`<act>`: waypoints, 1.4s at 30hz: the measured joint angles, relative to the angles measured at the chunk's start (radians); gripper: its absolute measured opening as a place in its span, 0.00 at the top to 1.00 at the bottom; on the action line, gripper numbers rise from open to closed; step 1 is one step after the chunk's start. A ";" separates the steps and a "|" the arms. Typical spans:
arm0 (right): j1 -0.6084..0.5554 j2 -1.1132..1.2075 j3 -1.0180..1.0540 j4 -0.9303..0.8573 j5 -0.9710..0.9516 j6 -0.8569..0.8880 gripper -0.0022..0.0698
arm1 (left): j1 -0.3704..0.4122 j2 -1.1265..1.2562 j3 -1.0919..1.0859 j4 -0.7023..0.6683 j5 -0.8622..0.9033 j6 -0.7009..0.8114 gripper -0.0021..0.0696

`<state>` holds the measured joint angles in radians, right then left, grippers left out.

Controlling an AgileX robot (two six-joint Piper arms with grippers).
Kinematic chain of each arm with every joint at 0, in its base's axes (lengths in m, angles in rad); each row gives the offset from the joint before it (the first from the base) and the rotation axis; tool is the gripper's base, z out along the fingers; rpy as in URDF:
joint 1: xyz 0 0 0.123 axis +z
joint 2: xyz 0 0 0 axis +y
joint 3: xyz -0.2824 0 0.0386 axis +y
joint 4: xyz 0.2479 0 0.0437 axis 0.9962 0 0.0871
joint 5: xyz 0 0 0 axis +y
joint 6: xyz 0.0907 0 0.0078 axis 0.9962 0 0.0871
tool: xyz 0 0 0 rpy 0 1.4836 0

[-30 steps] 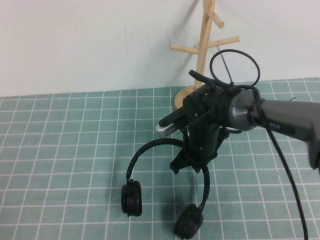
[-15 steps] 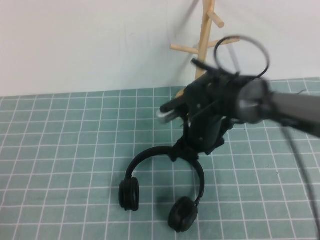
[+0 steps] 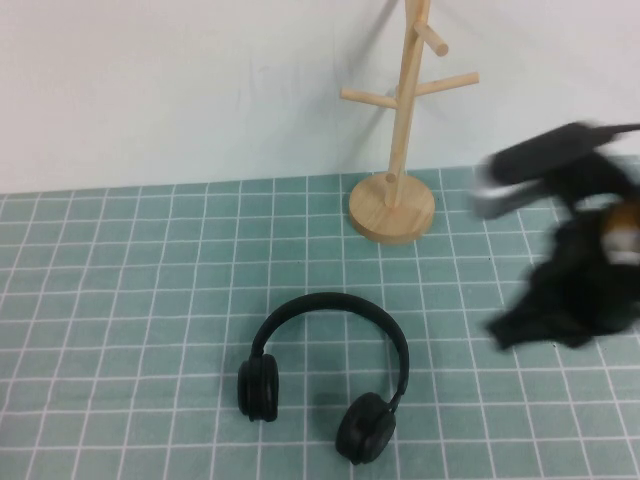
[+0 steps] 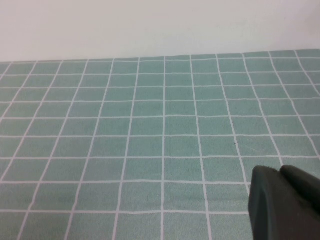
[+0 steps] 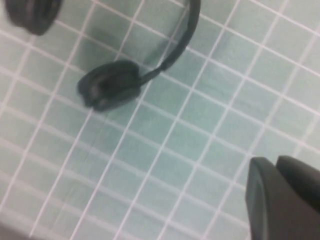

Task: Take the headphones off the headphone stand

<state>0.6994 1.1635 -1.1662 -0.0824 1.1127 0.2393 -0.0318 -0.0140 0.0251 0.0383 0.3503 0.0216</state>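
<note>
The black headphones lie flat on the green grid mat, headband toward the wall, ear cups toward me. The wooden headphone stand stands empty behind them on its round base. My right gripper is blurred at the right, above the mat, well apart from the headphones. In the right wrist view its fingers are together and hold nothing, with one ear cup and part of the headband away from them. My left gripper shows only in the left wrist view, shut and empty over bare mat.
The green grid mat covers the table up to a white wall behind. The stand's angled pegs stick out to both sides near the right arm.
My right gripper has let go of the headband and pulled away to the right. The headphones now rest on the mat where they were lowered.
</note>
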 joint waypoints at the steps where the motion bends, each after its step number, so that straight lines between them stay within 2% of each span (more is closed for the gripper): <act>1: 0.000 -0.050 0.000 0.000 0.017 0.000 0.98 | 0.000 0.000 0.000 0.000 0.000 0.000 0.98; 6: 0.000 -0.307 0.000 -0.010 0.009 -0.002 0.98 | 0.000 0.000 0.000 0.000 0.000 0.000 0.98; 9: 0.000 -0.464 0.010 -0.035 0.002 -0.060 0.98 | 0.000 0.000 0.000 0.000 0.000 0.000 0.98; 13: -0.004 -0.691 0.136 -0.117 -0.111 -0.129 0.98 | 0.000 0.000 0.000 0.000 0.000 0.000 0.98; 16: -0.139 -0.865 0.319 -0.122 -0.286 -0.129 0.98 | 0.000 0.000 0.000 0.000 0.000 0.000 0.98; 19: -0.353 -0.974 0.491 0.005 -0.445 -0.134 0.98 | 0.000 0.000 0.000 0.000 0.000 0.000 0.98; 22: -0.527 -0.988 0.594 0.134 -0.538 -0.143 0.98 | 0.000 0.000 0.000 0.000 0.000 0.000 0.98; 28: -0.717 -1.004 0.666 0.263 -0.582 -0.174 0.98 | 0.000 0.000 0.000 0.000 0.000 0.000 0.98; 30: -0.738 -1.006 0.714 0.263 -0.677 -0.270 0.98 | 0.000 0.000 0.000 0.000 0.000 0.000 0.98; 32: -0.738 -1.006 0.796 0.263 -0.854 -0.376 0.98 | 0.000 0.000 0.000 0.000 0.000 0.000 0.98; 36: -0.738 -1.011 0.983 0.264 -1.190 -0.421 0.98 | 0.000 0.000 0.000 0.000 0.000 0.000 0.98; 38: -0.738 -1.035 1.056 0.264 -1.267 -0.418 0.98 | 0.000 0.000 0.000 0.000 0.000 0.000 0.98; 42: -0.738 -1.112 1.155 0.267 -1.300 -0.416 0.98 | 0.000 0.000 0.000 0.000 0.000 0.000 0.98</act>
<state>-0.0384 0.0519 -0.0113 0.1844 -0.1874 -0.1771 -0.0318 -0.0140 0.0251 0.0383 0.3503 0.0216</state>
